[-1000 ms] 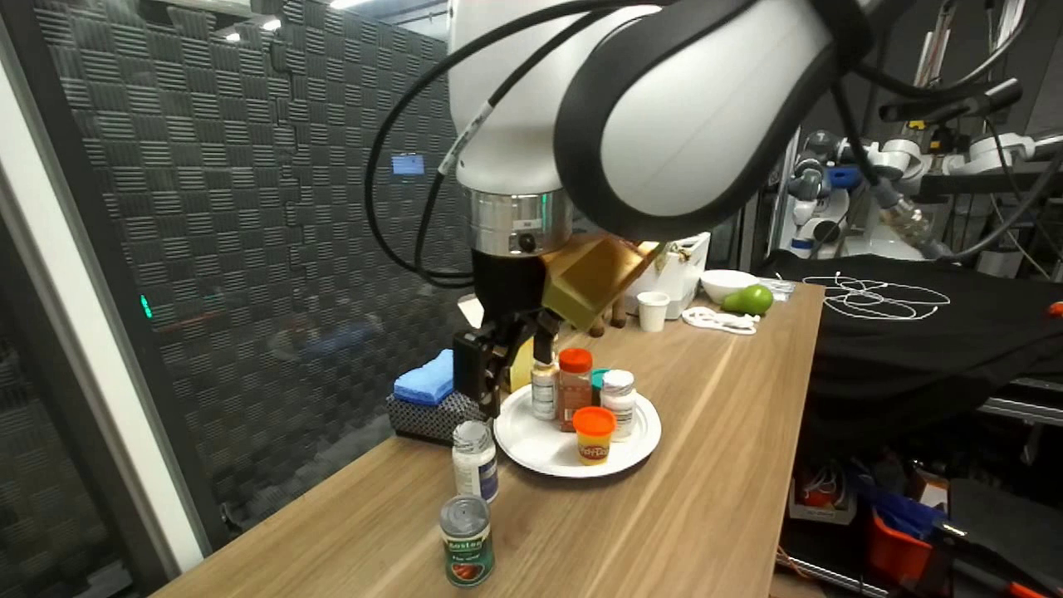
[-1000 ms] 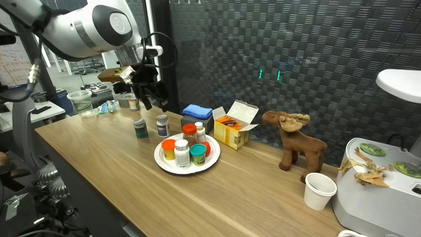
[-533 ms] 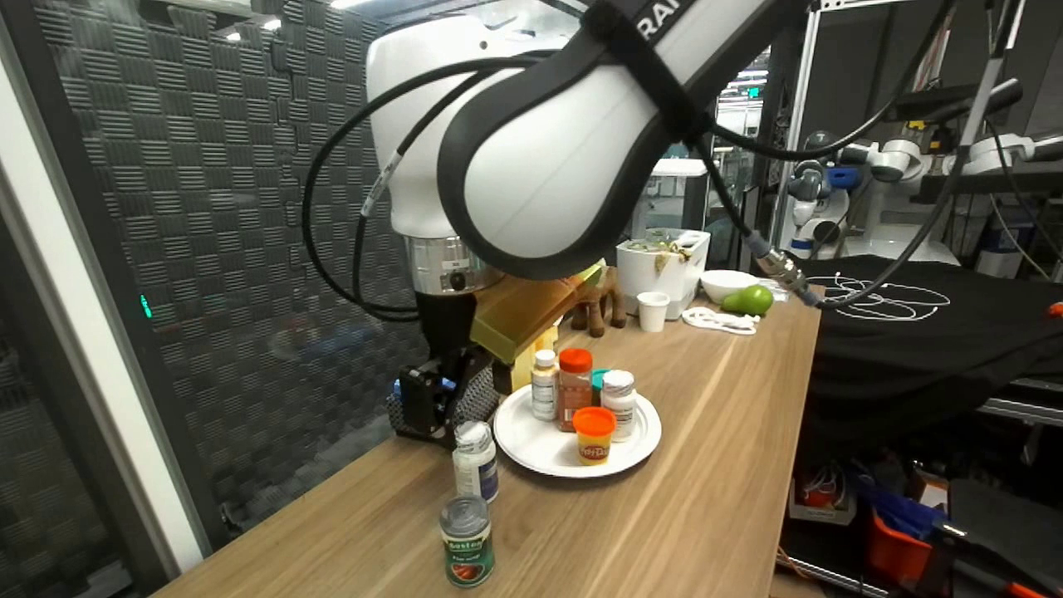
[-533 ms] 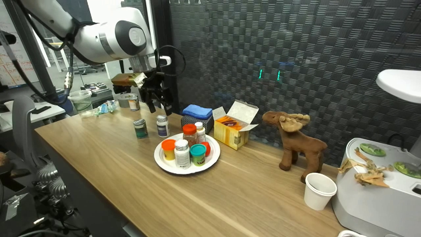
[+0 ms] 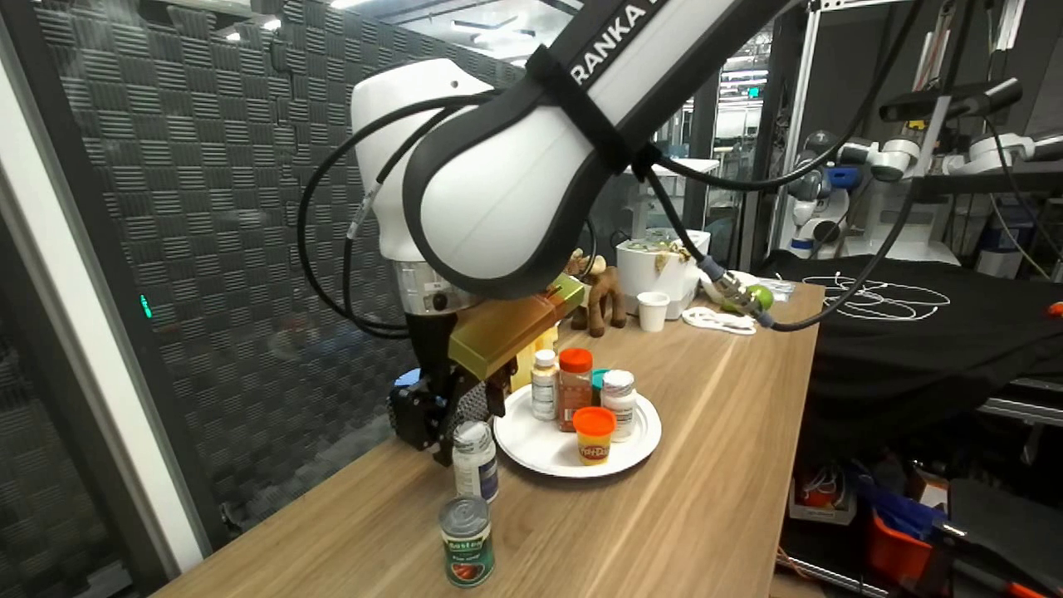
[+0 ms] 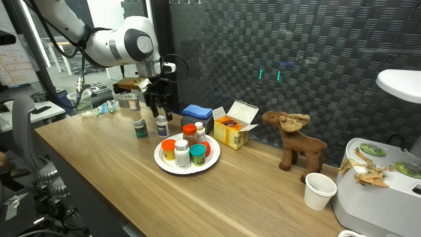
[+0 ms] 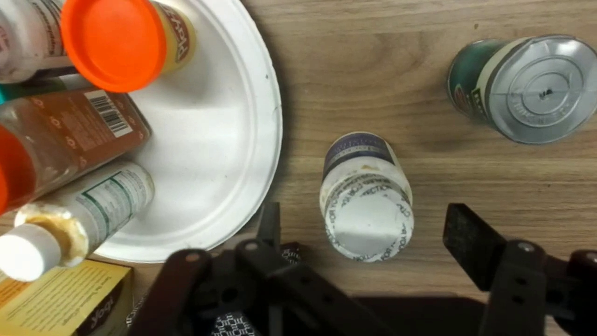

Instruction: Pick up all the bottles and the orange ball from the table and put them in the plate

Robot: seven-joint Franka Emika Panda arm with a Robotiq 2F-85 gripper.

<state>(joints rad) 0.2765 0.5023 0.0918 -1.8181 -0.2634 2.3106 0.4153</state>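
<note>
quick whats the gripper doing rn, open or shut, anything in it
Gripper: open, holding nothing; in the wrist view the white-topped bottle shows between its jaws, with a gap on both sides.

Yellow carton (image 6: 228, 134), blue folded cloth (image 6: 197, 111) and brown toy moose (image 6: 304, 143) before a dark textured wall (image 6: 312, 49)

In an exterior view, the carton stands with its flaps spread above orange packets (image 6: 229, 122) (the wrist view shows "Yogi" on its side); just beside it, the cloth lies on a dark patterned box (image 6: 189, 120); the moose stands near a white paper cup (image 6: 315, 199); beside the cup, a white unit (image 6: 371, 204) bears withered leaves (image 6: 371, 180); a whiteboard (image 6: 16, 64) carries red writing; in an exterior view, a green fruit (image 5: 761, 296), partly hidden, lies near a white cord (image 5: 721, 324).
</note>
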